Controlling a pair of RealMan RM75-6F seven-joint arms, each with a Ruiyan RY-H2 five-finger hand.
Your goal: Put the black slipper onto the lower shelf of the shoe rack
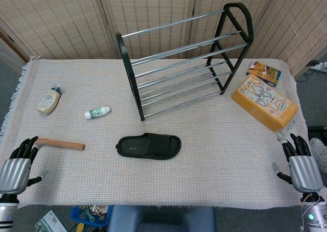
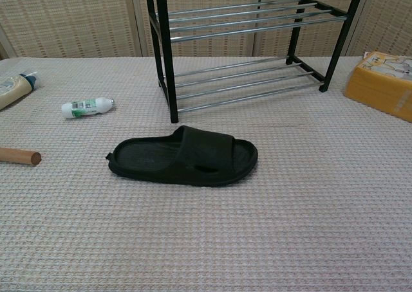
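Observation:
The black slipper [image 1: 148, 146] [image 2: 183, 157] lies flat on the cloth in the middle of the table, a little in front of the shoe rack's left leg. The black shoe rack [image 1: 184, 58] [image 2: 244, 47] with silver bars stands behind it, its lower shelf [image 1: 179, 91] [image 2: 248, 86] bare. My left hand [image 1: 18, 166] hovers over the table's front left corner, fingers apart, holding nothing. My right hand [image 1: 301, 165] hovers over the front right corner, also holding nothing. Both hands are far from the slipper and show only in the head view.
A wooden rod [image 1: 60, 144] [image 2: 19, 155] lies near my left hand. A small white bottle [image 1: 96, 112] [image 2: 87, 107] and a cream bottle [image 1: 49, 100] [image 2: 14, 88] lie further back left. An orange box [image 1: 264, 102] [image 2: 383, 85] and a packet [image 1: 264, 71] sit right of the rack.

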